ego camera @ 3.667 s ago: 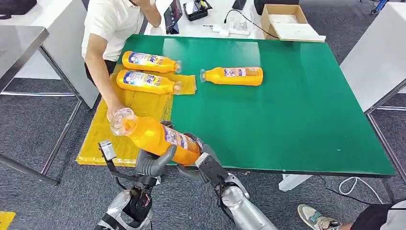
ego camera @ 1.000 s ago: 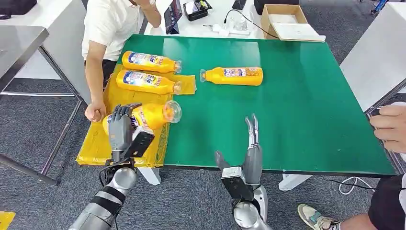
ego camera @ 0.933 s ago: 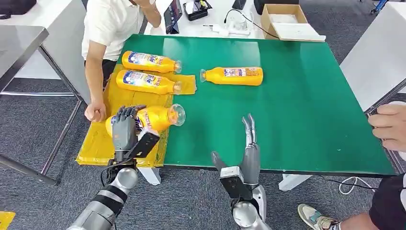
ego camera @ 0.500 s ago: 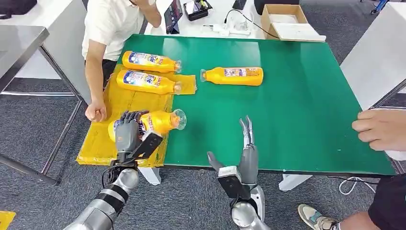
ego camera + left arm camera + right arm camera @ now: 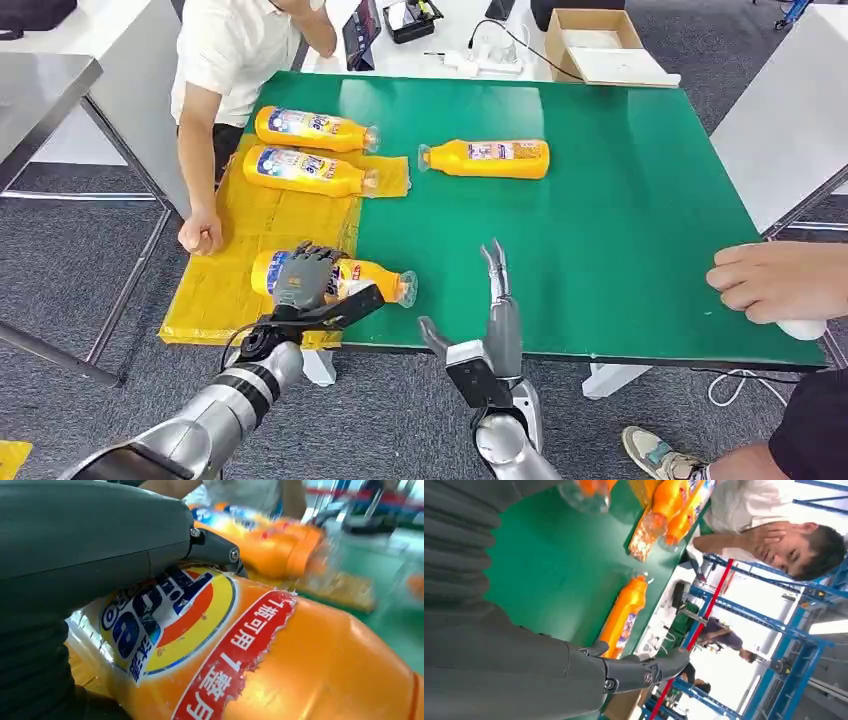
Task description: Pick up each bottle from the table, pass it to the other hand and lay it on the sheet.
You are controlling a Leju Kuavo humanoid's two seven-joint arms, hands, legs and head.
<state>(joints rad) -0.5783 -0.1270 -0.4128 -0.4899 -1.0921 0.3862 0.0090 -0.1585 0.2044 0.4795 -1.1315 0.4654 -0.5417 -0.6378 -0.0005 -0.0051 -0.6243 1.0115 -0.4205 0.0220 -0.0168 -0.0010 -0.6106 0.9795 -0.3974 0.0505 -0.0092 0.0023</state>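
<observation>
left hand (image 5: 303, 281) covering held bottle's (image 5: 345, 279) middle, far bottles (image 5: 270, 542) blurred

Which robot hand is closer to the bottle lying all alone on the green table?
Right. The right hand is at the near table edge, straight below the lone bottle. The left hand is farther off to the side, gripping another bottle on the sheet.

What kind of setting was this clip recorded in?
Probably a robot lab or test workshop rather than a home: a green-topped work table, blue metal racking behind it, grey carpet, and a side table with a cardboard box and cables.
</observation>
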